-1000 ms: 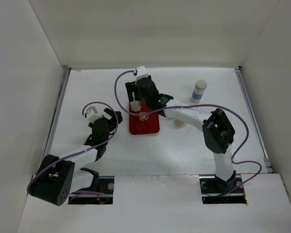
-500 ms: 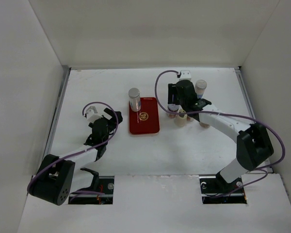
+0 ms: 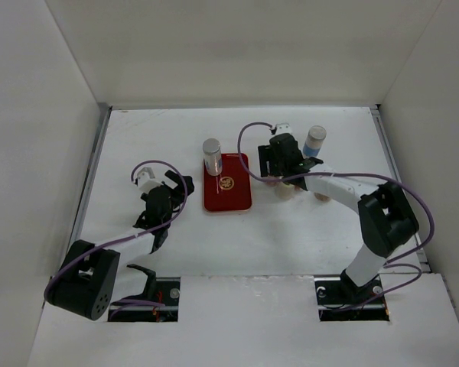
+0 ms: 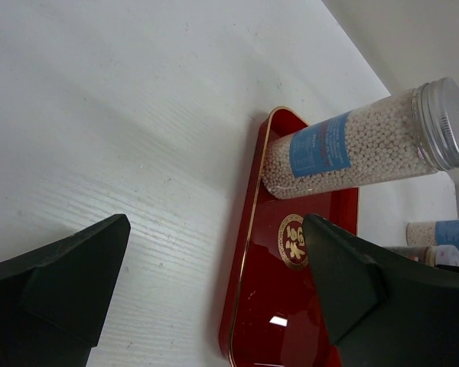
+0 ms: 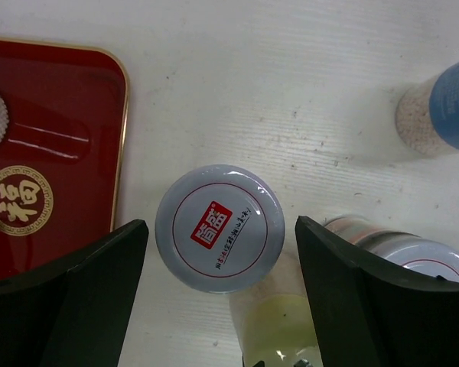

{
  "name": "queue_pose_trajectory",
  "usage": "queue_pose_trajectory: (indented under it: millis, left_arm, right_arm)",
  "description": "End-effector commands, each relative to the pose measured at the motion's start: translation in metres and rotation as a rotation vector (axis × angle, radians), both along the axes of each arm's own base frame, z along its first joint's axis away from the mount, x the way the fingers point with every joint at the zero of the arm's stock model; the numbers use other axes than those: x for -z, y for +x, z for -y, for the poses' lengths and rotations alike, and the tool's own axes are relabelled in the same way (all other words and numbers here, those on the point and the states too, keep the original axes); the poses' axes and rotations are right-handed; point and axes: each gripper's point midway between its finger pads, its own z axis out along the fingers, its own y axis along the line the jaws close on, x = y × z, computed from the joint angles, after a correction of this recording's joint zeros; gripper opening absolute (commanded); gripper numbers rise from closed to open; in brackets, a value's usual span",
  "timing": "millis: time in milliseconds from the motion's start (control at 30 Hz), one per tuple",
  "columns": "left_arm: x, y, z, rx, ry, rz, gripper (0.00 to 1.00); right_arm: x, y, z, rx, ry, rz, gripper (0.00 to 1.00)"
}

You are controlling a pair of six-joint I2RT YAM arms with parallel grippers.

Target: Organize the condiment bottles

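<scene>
A silver-capped jar (image 3: 211,154) with a blue label stands at the back left of the red tray (image 3: 231,200); it also shows in the left wrist view (image 4: 367,141). My right gripper (image 3: 279,170) is open, its jaws on either side of a white-capped jar (image 5: 218,228) just right of the tray, seen from above. A yellowish jar (image 5: 279,325) and another capped jar (image 5: 413,256) stand close by. A blue-labelled jar (image 3: 315,142) stands further back. My left gripper (image 3: 168,191) is open and empty, left of the tray.
White walls enclose the table on three sides. The tray's gold-edged rim (image 5: 121,145) lies close to the left of the white-capped jar. The jars right of the tray stand tightly together.
My right gripper let go of the silver-capped jar on the tray and moved right, over the cluster of jars. The left arm has barely moved.
</scene>
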Motion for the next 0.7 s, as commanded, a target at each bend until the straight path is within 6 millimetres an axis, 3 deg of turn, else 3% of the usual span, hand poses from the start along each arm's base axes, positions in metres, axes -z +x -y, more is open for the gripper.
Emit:
queue_pose_trajectory:
  millis: [0,100,200,300,433,533,600,667]
  left_arm:
    - [-0.012,0.005,0.004,0.01,-0.029,0.045,1.0]
    - [-0.014,0.005,0.004,0.008,-0.029,0.052,1.0]
    - [-0.013,0.006,0.003,0.008,-0.032,0.048,1.0]
    - [-0.016,0.005,0.003,0.004,-0.033,0.057,1.0]
    - [-0.012,0.005,0.002,0.005,-0.031,0.047,1.0]
    - [-0.016,0.005,0.002,0.003,-0.033,0.059,1.0]
    - [-0.013,0.005,0.0,-0.003,-0.029,0.049,1.0]
    - [-0.012,0.006,0.002,0.005,-0.032,0.045,1.0]
  right_arm:
    - [-0.001,0.008,-0.007,-0.004,0.01,-0.008,0.82]
    - [0.001,0.011,-0.008,-0.005,0.001,-0.017,0.78]
    - [-0.008,0.02,-0.013,0.001,0.017,0.014,0.67]
    - [-0.03,0.036,-0.016,0.024,0.048,0.105,0.59]
    - [-0.077,0.053,-0.022,0.043,0.122,0.244,0.48]
    - [-0.108,0.056,-0.031,0.024,0.173,0.321,0.48]
    - [-0.119,0.055,-0.045,-0.002,0.197,0.347,0.49]
    - [-0.118,0.057,-0.062,-0.039,0.213,0.34,0.49]
